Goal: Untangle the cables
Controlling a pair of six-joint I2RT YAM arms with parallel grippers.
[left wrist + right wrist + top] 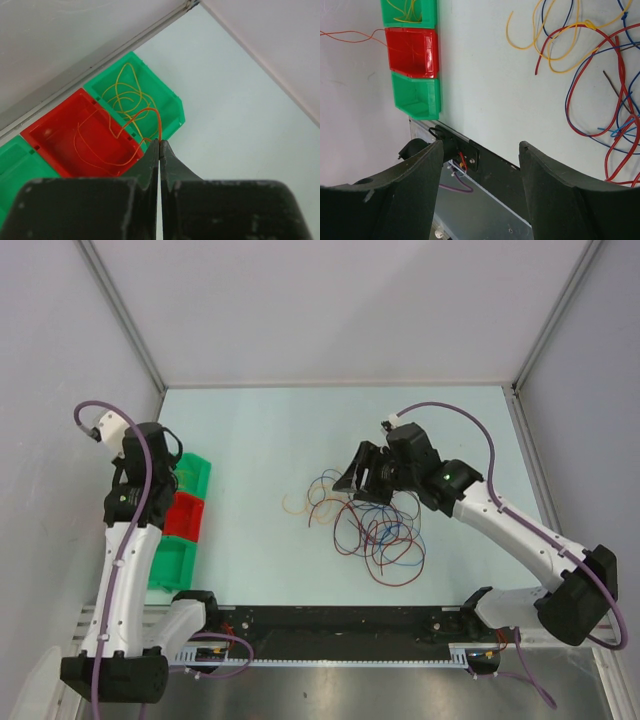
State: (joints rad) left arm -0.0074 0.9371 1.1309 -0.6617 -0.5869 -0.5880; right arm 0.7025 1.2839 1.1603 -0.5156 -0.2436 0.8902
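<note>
A tangle of thin red, blue, maroon and yellow cables (375, 525) lies on the table right of centre. It also shows in the right wrist view (600, 75). My right gripper (358, 480) hangs over the tangle's upper left part, open and empty (480, 150). My left gripper (160, 142) is shut on a thin orange cable (147, 112) that arcs from the fingertips down into the red bin (55, 135). Yellow cables (125, 95) lie in the green bin (172, 107) beside it. In the top view the left gripper is hidden under its wrist.
Three bins stand in a row at the table's left edge: green (197, 475), red (185, 515), green (170, 560). Grey walls close off the left, back and right. A black rail (340, 625) runs along the near edge.
</note>
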